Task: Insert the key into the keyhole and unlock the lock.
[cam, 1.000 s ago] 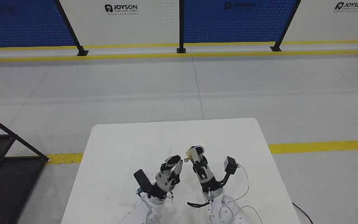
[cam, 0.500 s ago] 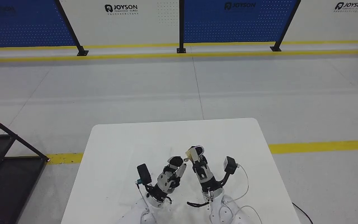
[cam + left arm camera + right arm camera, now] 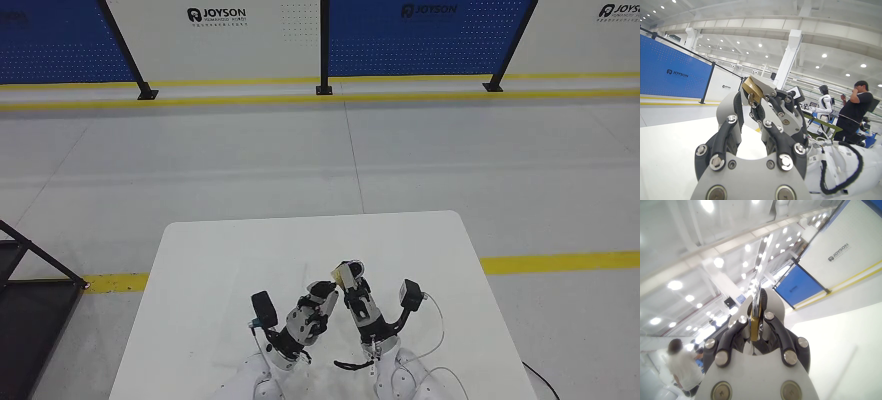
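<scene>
Spanning the lower part of the top view, the white table [image 3: 200, 260] has both arms raised over the middle of its near edge. The right gripper [image 3: 757, 302] is clamped on the brass lock [image 3: 755, 330], shackle pointing away from the wrist. Just beside it, the left gripper [image 3: 749, 99] has its fingers [image 3: 738, 108] spread either side of the key [image 3: 751, 98], which juts from the lock's end.

The lock [image 3: 754, 330] is brass with a shiny silver shackle [image 3: 756, 294], the key [image 3: 751, 99] brass too, the left gripper [image 3: 749, 100] pale grey with black ribbed pads [image 3: 738, 109], the table [image 3: 250, 260] plain white, the panels [image 3: 668, 79] blue with fine dots.
</scene>
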